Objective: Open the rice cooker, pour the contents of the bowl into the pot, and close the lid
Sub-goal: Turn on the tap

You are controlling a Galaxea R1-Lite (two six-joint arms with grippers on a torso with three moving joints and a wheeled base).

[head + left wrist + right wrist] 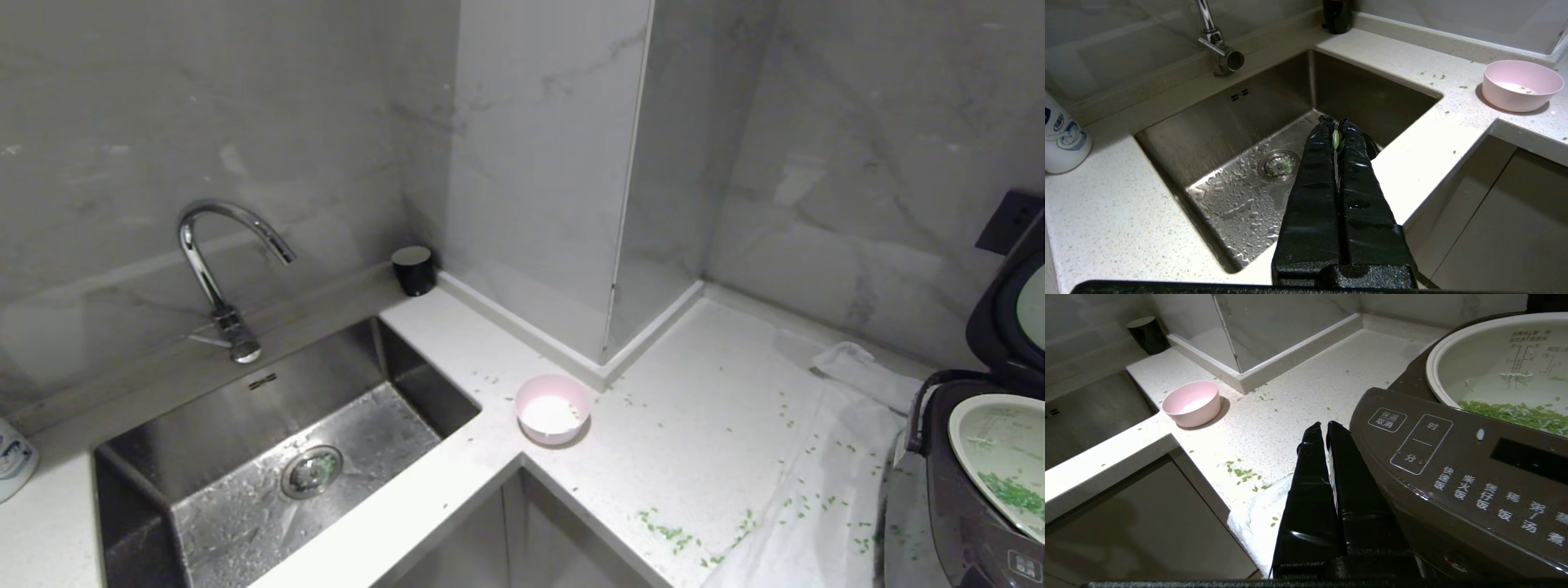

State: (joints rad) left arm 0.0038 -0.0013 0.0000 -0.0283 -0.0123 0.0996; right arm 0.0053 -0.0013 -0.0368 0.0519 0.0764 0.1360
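Observation:
The dark rice cooker stands at the right end of the counter with its lid raised. Green contents lie inside its white pot. The pink bowl sits upright near the counter's inner corner, and its white inside looks empty. Neither arm shows in the head view. My left gripper hangs shut over the sink with one green flake stuck between its fingers; the bowl is off to its side. My right gripper is shut beside the cooker's front panel, below the pot.
Loose green bits are scattered over the counter and a white cloth beside the cooker. A wet steel sink with a faucet lies left. A black cup stands by a wall column, a white bottle at far left.

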